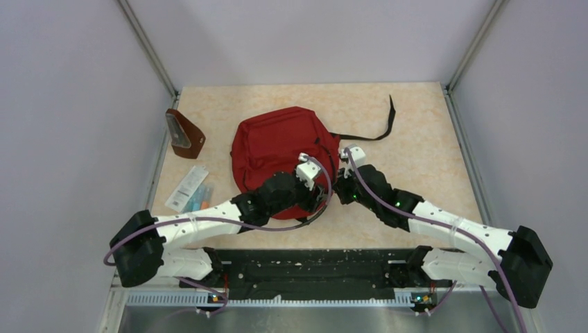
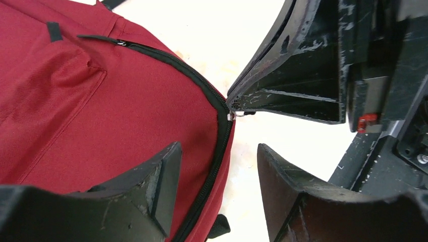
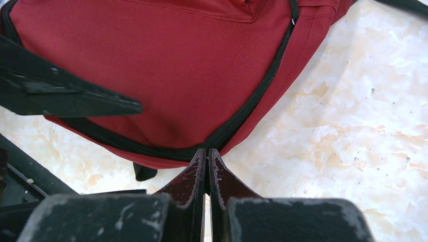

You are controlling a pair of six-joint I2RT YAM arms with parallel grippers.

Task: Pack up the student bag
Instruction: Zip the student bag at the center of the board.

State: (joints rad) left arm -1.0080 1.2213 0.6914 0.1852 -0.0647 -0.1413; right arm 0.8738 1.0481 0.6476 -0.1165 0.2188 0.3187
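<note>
The student bag (image 1: 277, 146) is a dark-red backpack lying flat mid-table, its black strap trailing to the back right. My right gripper (image 3: 207, 151) is shut on the zipper pull at the bag's near right edge. In the left wrist view its fingers (image 2: 298, 85) come to a point on the small metal pull (image 2: 236, 114). My left gripper (image 2: 217, 174) is open just beside it. One finger hangs over the red fabric (image 2: 101, 101), the other over the tabletop. The black zipper (image 2: 219, 146) runs between them, untouched. Both grippers (image 1: 329, 186) meet at that edge.
A small brown wedge pouch (image 1: 184, 133) stands at the table's left edge. A packet of pens (image 1: 188, 189) lies in front of it. The loose black strap (image 1: 378, 128) curls over the marbled tabletop (image 1: 423, 159). Grey walls close in three sides.
</note>
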